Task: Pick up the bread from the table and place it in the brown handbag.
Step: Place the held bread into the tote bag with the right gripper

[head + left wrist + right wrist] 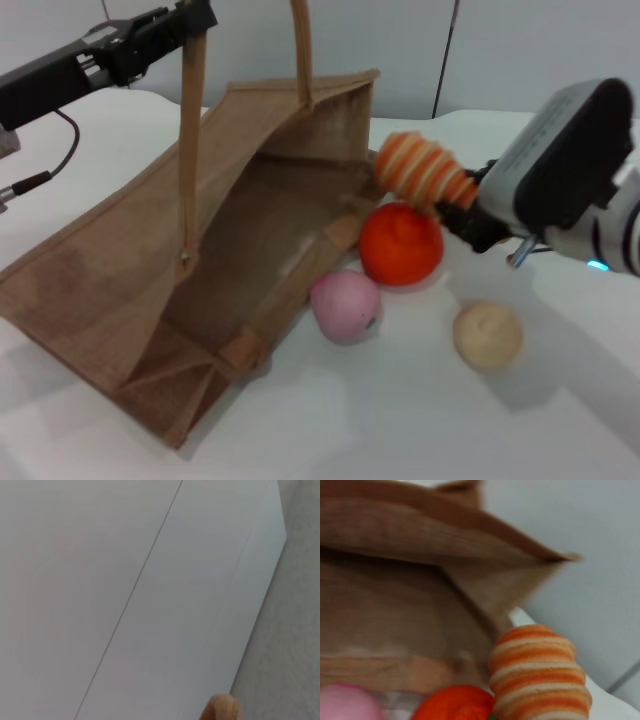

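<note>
The brown handbag (200,270) stands tilted on the white table (450,420) with its mouth open toward me. My left gripper (195,18) is at the top left, shut on one handle (190,130) and holding it up. My right gripper (458,205) is shut on the ridged orange-and-cream bread (422,170). It holds the bread in the air beside the bag's right edge, just above the orange fruit. In the right wrist view the bread (537,675) is close to the bag's opening (410,595).
An orange fruit (401,243), a pink round item (345,305) and a pale round bun (487,335) lie on the table right of the bag. The second handle (301,50) stands up at the back. A cable (60,165) hangs at the far left.
</note>
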You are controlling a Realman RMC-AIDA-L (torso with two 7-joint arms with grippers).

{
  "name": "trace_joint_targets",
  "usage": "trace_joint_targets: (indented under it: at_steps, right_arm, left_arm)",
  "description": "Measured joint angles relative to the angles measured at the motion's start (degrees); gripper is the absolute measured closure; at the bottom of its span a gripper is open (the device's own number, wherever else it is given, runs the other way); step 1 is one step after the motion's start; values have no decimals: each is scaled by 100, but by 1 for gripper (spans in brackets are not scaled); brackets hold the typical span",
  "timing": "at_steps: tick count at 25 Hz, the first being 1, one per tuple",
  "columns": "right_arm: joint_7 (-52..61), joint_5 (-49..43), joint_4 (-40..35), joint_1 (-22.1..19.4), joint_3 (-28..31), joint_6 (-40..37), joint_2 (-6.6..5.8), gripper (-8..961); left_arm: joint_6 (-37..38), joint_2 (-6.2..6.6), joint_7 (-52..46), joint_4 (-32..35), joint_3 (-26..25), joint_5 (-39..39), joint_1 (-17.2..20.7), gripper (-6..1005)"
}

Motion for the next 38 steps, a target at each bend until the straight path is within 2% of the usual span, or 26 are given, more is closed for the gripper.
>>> trace_joint_targets:
  at_steps: [7, 19, 27, 38]
  right_arm:
    - [-134, -7, -128, 96, -505, -60, 0, 549]
    - [-136, -13, -104, 653, -1549, 194, 19, 578]
    - [-137, -8, -124, 869, -1975, 209, 27, 599]
    - [-136, -7, -351, 1027, -2457, 621, 27, 620]
  left_arm:
    - [1, 11, -35, 3, 1, -63, -6, 827]
    - [71, 9, -134, 27, 0, -115, -81, 821]
    - [78, 17, -308, 28, 0, -254, -112, 817]
    - [138, 13, -409, 28, 0, -292, -210, 812]
